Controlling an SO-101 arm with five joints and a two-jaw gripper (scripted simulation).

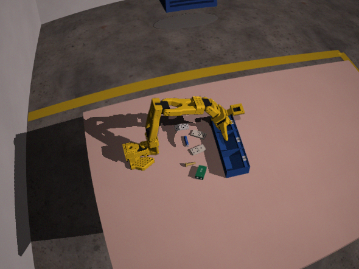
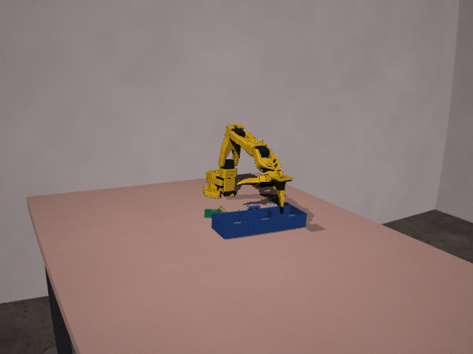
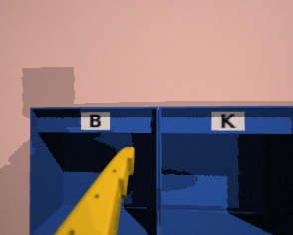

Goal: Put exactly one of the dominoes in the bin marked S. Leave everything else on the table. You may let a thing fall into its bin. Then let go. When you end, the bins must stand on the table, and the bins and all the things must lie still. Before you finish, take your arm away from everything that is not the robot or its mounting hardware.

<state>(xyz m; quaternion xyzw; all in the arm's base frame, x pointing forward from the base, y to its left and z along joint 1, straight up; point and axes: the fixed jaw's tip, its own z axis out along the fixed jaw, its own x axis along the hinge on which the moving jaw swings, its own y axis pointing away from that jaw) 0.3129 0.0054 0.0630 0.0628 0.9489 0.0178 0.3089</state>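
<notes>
Three white dominoes (image 1: pixel 182 126) (image 1: pixel 198 134) (image 1: pixel 197 149) lie flat on the pink table, left of a long blue row of bins (image 1: pixel 235 171) (image 2: pixel 256 224) (image 3: pixel 45 164). In the wrist view the compartments labelled B (image 3: pixel 95 120) and K (image 3: pixel 227 120) show dark insides with nothing seen in them; the S label is out of that view. My gripper (image 1: pixel 226 134) (image 2: pixel 276 196) (image 3: pixel 129 156) is open and empty. It hangs over the far end of the bins, with its yellow finger pointing down into compartment B.
A small blue cylinder (image 1: pixel 185 140), a tan peg (image 1: pixel 190 164) and a green block (image 1: pixel 201 171) (image 2: pixel 209 213) lie on the table near the dominoes. The arm's base (image 1: pixel 138 156) stands left of them. The table edge runs behind the arm.
</notes>
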